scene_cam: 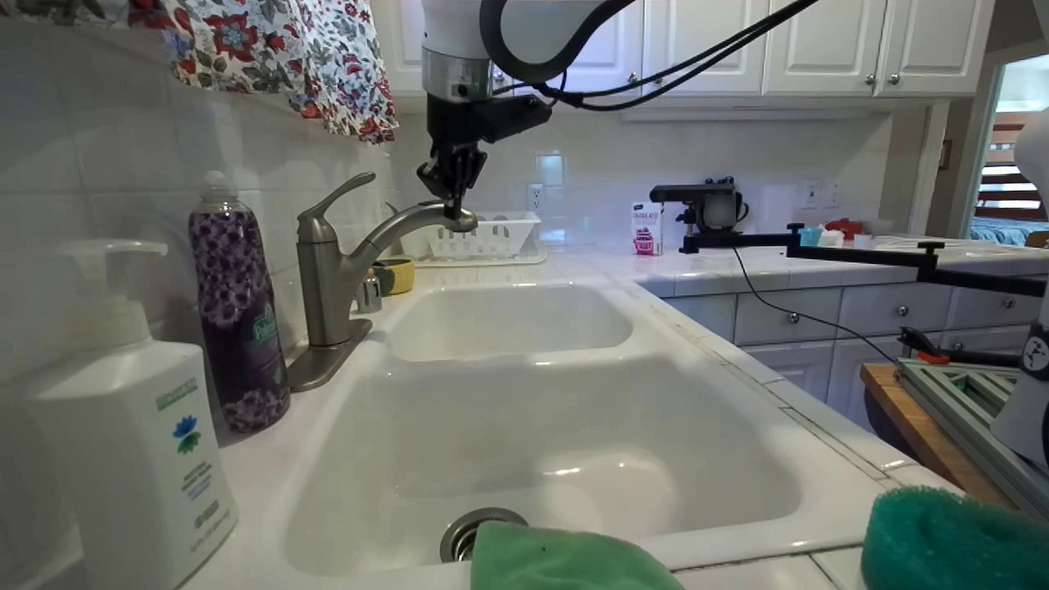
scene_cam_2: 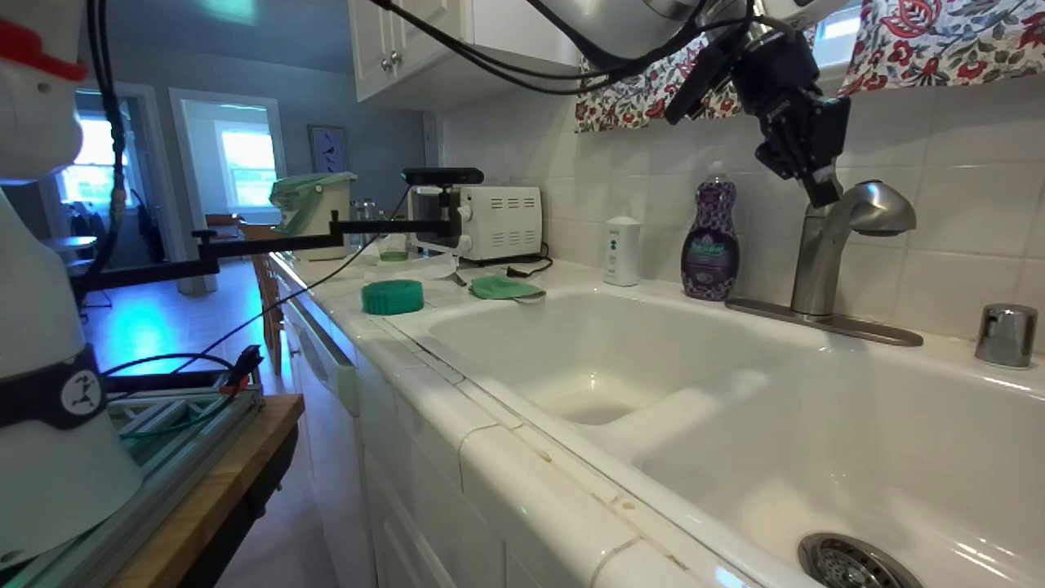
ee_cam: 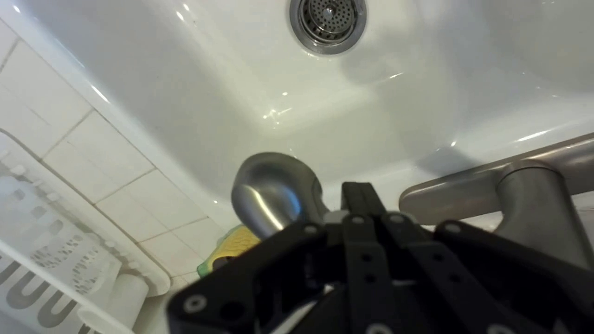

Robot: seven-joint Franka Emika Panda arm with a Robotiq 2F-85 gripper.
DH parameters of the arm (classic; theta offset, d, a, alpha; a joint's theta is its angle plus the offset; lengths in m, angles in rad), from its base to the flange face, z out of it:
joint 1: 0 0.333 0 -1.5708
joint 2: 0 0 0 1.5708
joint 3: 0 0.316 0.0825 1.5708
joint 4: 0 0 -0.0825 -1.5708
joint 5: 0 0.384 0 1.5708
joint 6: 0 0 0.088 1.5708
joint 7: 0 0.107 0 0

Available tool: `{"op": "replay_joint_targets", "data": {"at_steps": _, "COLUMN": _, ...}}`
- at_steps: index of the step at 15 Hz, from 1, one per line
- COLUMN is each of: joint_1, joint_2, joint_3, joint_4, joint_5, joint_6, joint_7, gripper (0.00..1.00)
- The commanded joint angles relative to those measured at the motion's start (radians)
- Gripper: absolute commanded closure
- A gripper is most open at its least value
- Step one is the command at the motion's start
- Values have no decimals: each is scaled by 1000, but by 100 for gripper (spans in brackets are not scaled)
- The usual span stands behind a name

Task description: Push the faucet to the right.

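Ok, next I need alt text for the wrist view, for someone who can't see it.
Closed black jaws extend in from the bottom, their tips just right of the spout end of the grey metal faucet; contact is unclear. A white sink with a drain fills most of the upper part; a white dish rack shows at lower left.

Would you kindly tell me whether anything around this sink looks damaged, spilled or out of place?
One small oddity: brownish spots mark the tiled countertop edge in an exterior view, standing out against its white surface, perhaps stains or wear. The faucet looks intact, with its spout turned to one side.
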State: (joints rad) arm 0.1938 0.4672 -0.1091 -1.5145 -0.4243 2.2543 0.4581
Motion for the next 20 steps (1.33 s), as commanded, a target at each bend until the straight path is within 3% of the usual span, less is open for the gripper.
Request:
{"op": "replay_joint_targets", "data": {"at_steps": 1, "joint_1": 22, "joint_2": -100, "joint_3": 35, "joint_4": -62, "joint_5": 17, "joint_6": -80, "joint_7": -44, "gripper": 100}}
{"op": "replay_joint_targets", "data": {"at_steps": 2, "joint_1": 31, "joint_2": -126, "joint_3": 46, "joint_4": -68, "joint_5": 10, "joint_6": -105, "joint_7": -46, "gripper": 74}}
{"op": "replay_joint_targets", "data": {"at_steps": 4, "joint_1": 40, "joint_2": -178, "joint_3": 78, "joint_4": -72, "joint_5": 18, "joint_6": -156, "joint_7": -56, "gripper": 67}}
{"op": "replay_joint_targets", "data": {"at_steps": 9, "joint_1": 35, "joint_2": -289, "joint_3": 151, "joint_4": -51, "joint_5": 61, "joint_6": -296, "joint_7": -92, "gripper": 29}}
{"op": "replay_joint_targets", "data": {"at_steps": 13, "joint_1": 19, "joint_2": -345, "joint_3": 190, "joint_4": -23, "joint_5": 185, "joint_6": -410, "joint_7": -150, "gripper": 1}}
{"op": "replay_joint_targets", "data": {"at_steps": 18, "joint_1": -1, "joint_2": -380, "joint_3": 204, "joint_4": 29, "joint_5": 309, "joint_6": -555, "joint_7": -182, "gripper": 0}}
{"op": "replay_joint_targets", "data": {"at_steps": 20, "joint_1": 3, "joint_2": -389, "joint_3": 206, "joint_4": 10, "joint_5": 270, "joint_6": -527, "joint_7": -147, "gripper": 0}}
